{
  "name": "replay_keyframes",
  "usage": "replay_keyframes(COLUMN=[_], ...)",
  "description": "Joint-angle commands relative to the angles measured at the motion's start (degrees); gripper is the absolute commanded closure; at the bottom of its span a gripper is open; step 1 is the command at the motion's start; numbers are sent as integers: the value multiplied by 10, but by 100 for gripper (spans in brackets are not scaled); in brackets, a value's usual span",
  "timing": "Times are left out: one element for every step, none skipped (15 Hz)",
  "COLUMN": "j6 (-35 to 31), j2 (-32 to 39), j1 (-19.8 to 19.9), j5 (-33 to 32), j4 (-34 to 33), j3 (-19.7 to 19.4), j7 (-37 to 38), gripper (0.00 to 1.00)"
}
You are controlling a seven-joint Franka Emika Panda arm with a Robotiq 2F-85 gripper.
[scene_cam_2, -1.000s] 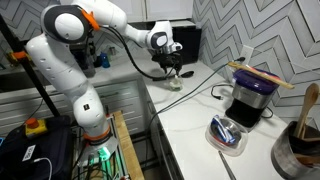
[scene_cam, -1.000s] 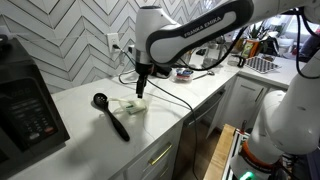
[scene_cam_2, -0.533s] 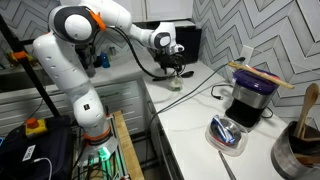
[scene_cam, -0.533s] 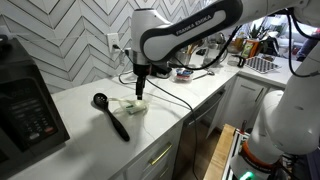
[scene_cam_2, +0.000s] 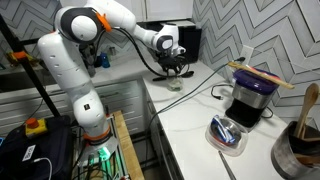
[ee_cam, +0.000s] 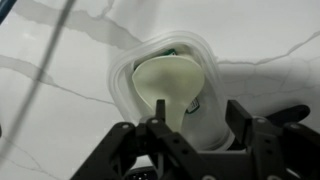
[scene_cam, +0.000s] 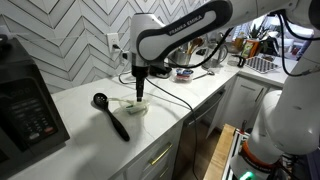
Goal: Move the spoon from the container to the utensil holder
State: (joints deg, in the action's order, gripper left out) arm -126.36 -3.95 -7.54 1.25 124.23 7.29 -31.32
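Hovering above container [ee_cam: 124, 78]: gripper [ee_cam: 198, 120], jaws parted; spoon [ee_cam: 165, 85] inside container, handle seemingly running back between jaws.

My claw [ee_cam: 198, 128] is hovering directly above the container [ee_cam: 122, 88], which is sitting on the counter [scene_cam: 78, 132]. The spoon [ee_cam: 168, 88] is lying inside it, its handle pointing toward my claw. In an exterior view, the ladle [scene_cam: 110, 114] is lying just beside the container, on the side toward the appliance [scene_cam: 25, 105].
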Motion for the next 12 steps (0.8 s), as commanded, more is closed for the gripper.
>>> replay_keyframes(j6=[18, 17, 15, 9, 1, -1, -5, -6, -6, -7, -6, -6], j2=[27, 33, 38, 43, 47, 50, 54, 58, 63, 68, 73, 79], j1=[3, 5, 6, 6, 6, 6, 5, 5, 5, 5, 6, 7], j5=[50, 59, 66, 62, 62, 64, 64, 64, 66, 62, 62, 63], j4=[-17, -21, -25, -29, -31, -35, -39, -43, -48, -52, -56, -59], j3=[-17, -18, -18, -16, -14, -13, -11, -9, -8, -7, -6, -5], j7=[-72, -84, -87, -78, -65, -64, -58, -55, -52, -48, -48, -47], gripper=[52, 55, 52, 47, 40, 33, 31, 29, 33, 36, 40, 44])
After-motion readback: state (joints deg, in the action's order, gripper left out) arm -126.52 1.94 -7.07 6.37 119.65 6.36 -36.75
